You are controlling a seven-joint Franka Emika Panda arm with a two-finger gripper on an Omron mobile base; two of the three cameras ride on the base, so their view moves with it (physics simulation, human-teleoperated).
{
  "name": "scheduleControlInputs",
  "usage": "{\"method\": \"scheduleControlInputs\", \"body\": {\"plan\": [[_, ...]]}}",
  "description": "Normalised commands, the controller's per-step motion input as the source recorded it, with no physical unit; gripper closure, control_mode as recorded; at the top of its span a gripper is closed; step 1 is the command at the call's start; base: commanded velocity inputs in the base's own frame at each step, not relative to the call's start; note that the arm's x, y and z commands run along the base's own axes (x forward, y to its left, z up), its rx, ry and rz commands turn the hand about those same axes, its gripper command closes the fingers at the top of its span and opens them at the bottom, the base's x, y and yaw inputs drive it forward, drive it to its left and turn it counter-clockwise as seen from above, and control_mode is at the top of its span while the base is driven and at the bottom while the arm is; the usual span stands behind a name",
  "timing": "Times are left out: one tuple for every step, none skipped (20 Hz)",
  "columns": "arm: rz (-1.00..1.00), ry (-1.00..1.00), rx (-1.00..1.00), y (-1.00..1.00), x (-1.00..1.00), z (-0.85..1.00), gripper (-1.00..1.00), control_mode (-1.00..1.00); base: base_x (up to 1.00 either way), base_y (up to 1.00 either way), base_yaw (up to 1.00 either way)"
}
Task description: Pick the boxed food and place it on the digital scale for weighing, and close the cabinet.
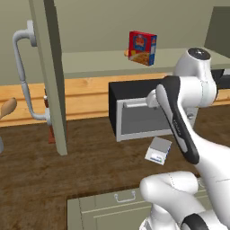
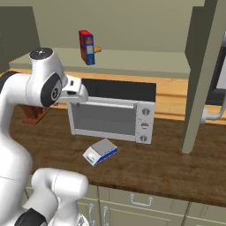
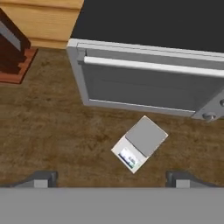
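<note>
Claw (image 3: 112, 180) spread and empty above the digital scale (image 3: 140, 143) on the counter (image 3: 52, 131) — boxed food (image 1: 142, 47) up on the cabinet (image 1: 49, 76) shelf, light, stiff cardboard — best pinched across its narrow sides.

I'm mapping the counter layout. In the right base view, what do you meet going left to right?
Brown stand → boxed food → digital scale → toaster oven → open cabinet door.
</note>
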Motion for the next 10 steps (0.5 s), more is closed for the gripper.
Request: {"method": "scheduleControlInputs", "body": {"plan": [[0.1,-0.36,0.0,-0.26,-0.26,0.53,-1.0,-1.0,0.0,0.0,0.0],[0.1,-0.36,0.0,-0.22,-0.25,0.51,-1.0,-1.0,0.0,0.0,0.0],[0.09,-0.36,0.0,-0.22,-0.11,0.52,-1.0,-1.0,0.0,0.0,0.0],[0.08,-0.34,0.01,-0.22,-0.19,0.5,-1.0,-1.0,0.0,0.0,0.0],[0.09,-0.36,0.01,-0.23,-0.08,0.54,-1.0,-1.0,0.0,0.0,0.0],[0.11,-0.38,0.01,-0.11,-0.07,0.57,-1.0,-1.0,0.0,0.0,0.0],[0.12,-0.43,0.02,-0.11,-0.01,0.66,-1.0,-1.0,0.0,0.0,0.0],[0.13,-0.43,0.02,-0.03,-0.04,0.66,-1.0,-1.0,0.0,0.0,0.0],[0.13,-0.44,0.04,-0.05,-0.09,0.69,-1.0,-1.0,0.0,0.0,0.0],[0.13,-0.45,0.07,-0.14,-0.06,0.72,-1.0,-1.0,0.0,0.0,0.0]]}}
